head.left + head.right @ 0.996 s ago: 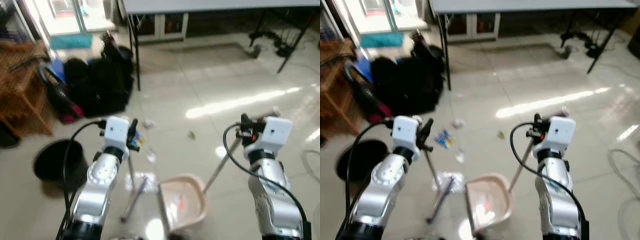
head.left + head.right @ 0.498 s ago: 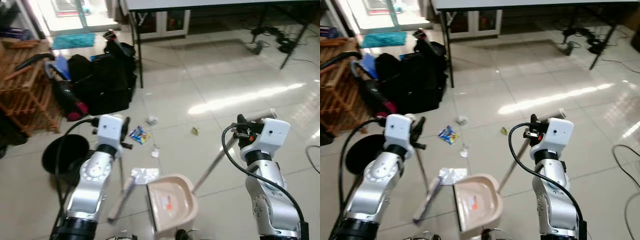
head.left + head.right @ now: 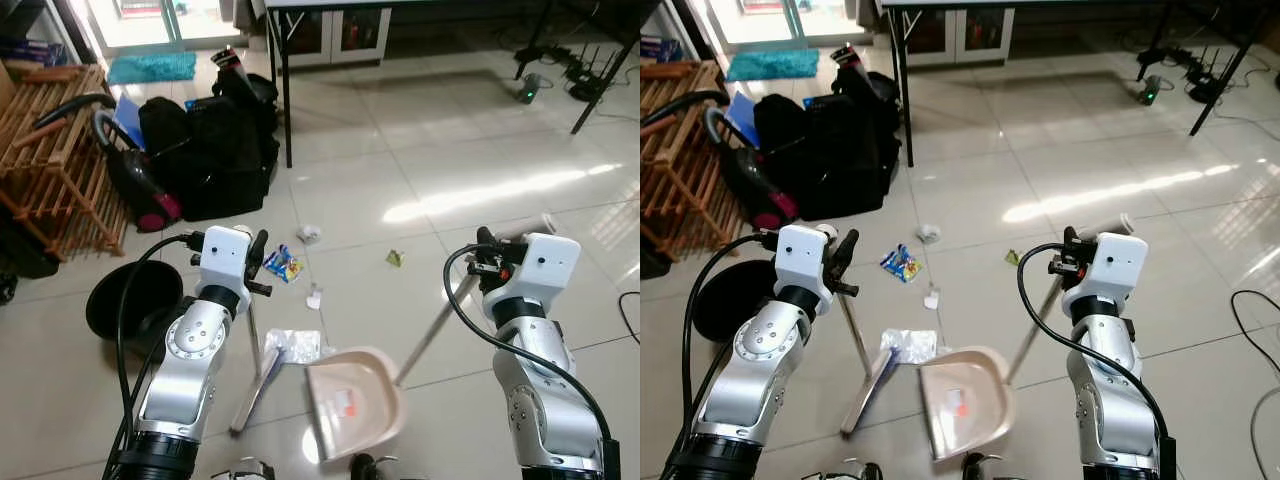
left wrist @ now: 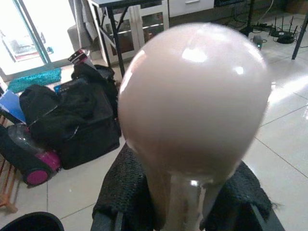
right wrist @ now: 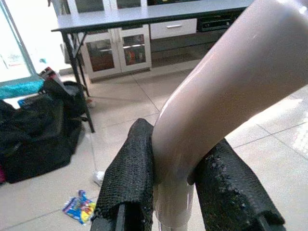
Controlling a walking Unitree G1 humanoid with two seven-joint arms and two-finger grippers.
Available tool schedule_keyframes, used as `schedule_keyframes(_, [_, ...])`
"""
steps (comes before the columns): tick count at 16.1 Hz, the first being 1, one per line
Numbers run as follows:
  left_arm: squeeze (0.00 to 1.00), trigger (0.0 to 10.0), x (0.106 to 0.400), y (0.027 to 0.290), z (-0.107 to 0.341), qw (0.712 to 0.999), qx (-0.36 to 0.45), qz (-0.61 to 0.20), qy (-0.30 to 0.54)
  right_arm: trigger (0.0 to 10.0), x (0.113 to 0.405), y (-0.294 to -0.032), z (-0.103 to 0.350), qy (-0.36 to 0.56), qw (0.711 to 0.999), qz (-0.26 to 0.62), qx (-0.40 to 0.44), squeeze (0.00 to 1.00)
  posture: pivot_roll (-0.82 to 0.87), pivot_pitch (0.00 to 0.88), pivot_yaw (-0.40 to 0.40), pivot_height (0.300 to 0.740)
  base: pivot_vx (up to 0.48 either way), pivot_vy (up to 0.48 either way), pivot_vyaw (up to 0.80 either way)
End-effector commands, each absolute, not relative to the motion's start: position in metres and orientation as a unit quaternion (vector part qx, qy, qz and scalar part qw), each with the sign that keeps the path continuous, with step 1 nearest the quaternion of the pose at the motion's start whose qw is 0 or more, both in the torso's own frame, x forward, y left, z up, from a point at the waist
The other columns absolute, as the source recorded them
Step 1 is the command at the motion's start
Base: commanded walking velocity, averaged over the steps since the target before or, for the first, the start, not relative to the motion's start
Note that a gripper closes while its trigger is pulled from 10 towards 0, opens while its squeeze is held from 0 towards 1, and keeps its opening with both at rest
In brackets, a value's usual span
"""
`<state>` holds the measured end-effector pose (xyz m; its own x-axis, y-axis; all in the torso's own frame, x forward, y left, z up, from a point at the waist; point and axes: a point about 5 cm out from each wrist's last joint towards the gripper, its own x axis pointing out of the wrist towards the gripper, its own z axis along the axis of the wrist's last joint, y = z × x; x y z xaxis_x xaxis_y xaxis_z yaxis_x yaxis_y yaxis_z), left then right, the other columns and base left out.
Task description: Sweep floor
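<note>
Left hand point(image 4: 183, 202) grips the broom point(image 3: 252, 345); right hand point(image 5: 185, 202) grips the dustpan point(image 3: 355, 400) handle — litter (wrappers point(image 3: 283, 264)) lies at 12 o'clock.

Bright daylight is admitted from the doorway point(image 3: 150, 15) at the far left, a glaring streak is thrown across the glossy floor tiles point(image 3: 480, 195), and the pale knob point(image 4: 192, 101) is rendered soft, overexposed and out of focus.
</note>
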<state>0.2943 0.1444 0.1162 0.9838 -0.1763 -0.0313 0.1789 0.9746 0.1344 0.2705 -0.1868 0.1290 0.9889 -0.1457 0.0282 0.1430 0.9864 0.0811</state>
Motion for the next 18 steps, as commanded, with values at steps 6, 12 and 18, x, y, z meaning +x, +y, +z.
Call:
schedule_keyframes(6, [0.0, 10.0, 0.299, 0.128, 0.139, 0.988, 0.077, -0.122, -0.059, 10.0, 0.269, -0.194, 0.142, -0.055, 0.992, -0.099, 0.056, 0.0, -0.08, 0.107, 0.002, 0.74, 0.186, 0.0, 0.0])
schedule_keyframes(12, [0.0, 10.0, 0.298, 0.13, 0.14, 0.988, 0.075, -0.122, -0.065, 10.0, 0.27, -0.191, 0.141, -0.051, 0.994, -0.09, 0.042, 0.0, -0.07, 0.106, -0.001, 0.74, 0.348, 0.0, -0.1])
schedule_keyframes(18, [0.0, 10.0, 0.299, 0.13, 0.138, 0.989, 0.069, -0.121, -0.059, 10.0, 0.274, -0.189, 0.145, -0.063, 0.994, -0.08, 0.031, 0.0, -0.07, 0.114, 0.001, 0.74, 0.319, 0.0, 0.26])
